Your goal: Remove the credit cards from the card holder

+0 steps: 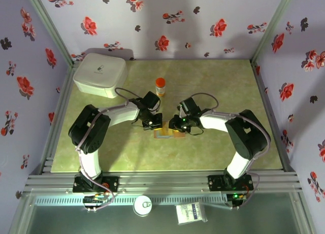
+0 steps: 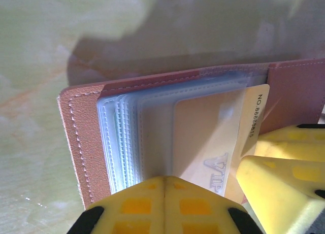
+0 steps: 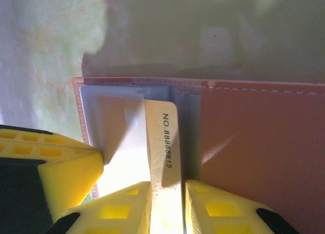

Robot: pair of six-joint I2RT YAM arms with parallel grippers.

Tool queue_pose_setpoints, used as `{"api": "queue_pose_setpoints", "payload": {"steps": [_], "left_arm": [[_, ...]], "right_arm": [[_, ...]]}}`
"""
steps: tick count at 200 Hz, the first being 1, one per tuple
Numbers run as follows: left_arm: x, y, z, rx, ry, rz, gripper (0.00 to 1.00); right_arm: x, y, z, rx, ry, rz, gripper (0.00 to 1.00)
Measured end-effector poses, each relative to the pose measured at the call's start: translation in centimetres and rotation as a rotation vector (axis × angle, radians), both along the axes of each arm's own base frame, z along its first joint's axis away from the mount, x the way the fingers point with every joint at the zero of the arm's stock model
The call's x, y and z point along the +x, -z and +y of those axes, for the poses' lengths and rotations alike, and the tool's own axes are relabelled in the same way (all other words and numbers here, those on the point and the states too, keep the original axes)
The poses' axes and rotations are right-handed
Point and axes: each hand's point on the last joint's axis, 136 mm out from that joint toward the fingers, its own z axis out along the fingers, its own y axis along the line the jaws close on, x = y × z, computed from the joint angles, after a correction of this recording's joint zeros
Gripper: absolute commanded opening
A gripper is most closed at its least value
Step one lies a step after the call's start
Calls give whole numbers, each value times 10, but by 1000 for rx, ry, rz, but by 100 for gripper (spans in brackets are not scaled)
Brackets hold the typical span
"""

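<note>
The reddish-brown card holder lies open on the table between both grippers, its leather edge and flap in the wrist views. A pale yellow credit card sits in a clear sleeve, its numbered end poking out. My left gripper is shut, its tip pressed onto the clear sleeves beside the card. My right gripper stands narrowly open, one finger on each side of the card's bare strip, a thin dark gap by the right finger. Its fingers reach in from the right.
A white lidded box stands at the back left and a small orange bottle just behind the card holder. Flowered walls close in three sides. A white round object and a packet lie in front of the arm bases.
</note>
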Motion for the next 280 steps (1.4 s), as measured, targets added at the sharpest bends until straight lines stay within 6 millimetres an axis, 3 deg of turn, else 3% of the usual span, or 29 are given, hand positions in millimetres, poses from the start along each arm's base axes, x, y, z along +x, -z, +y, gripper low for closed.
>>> {"api": "queue_pose_setpoints", "payload": {"steps": [85,202,280], "left_arm": [[0,0,0,2,3,0,0],[-1,0,1,4,9,-1,0],[-2,-2,3,22,7,9,0]], "right_arm": [[0,3,7,55,1,26,16],[4,3,-4,64,29,27,10],[2,3,-4,73,24,36,18]]}}
